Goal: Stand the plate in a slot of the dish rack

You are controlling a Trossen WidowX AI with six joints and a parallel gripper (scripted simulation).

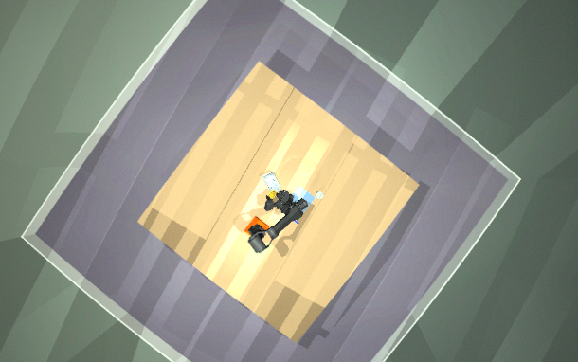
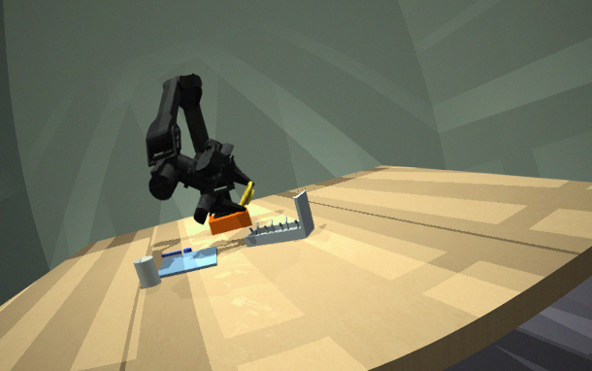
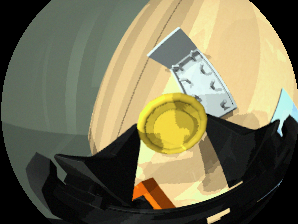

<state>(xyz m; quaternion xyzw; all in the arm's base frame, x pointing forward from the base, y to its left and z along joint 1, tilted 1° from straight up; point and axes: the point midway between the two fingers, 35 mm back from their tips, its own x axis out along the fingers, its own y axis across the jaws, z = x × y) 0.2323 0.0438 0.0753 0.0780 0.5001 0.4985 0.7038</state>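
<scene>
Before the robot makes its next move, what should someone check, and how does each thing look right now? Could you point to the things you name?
1. Plate (image 1: 271,194) (image 2: 246,194) (image 3: 172,125) held in the hand (image 3: 172,123): ok.
2. Plate off the table: ok, it is up in the air.
3. Plate tipped on edge for a slot: ok, it looks steep from the side.
4. Dish rack (image 1: 271,180) (image 2: 279,237) (image 3: 212,95) upright, pegs facing up: ok.
5. Plate lined up with a slot: cannot tell.
6. Plate standing in the rack: not ok, still to do.
</scene>
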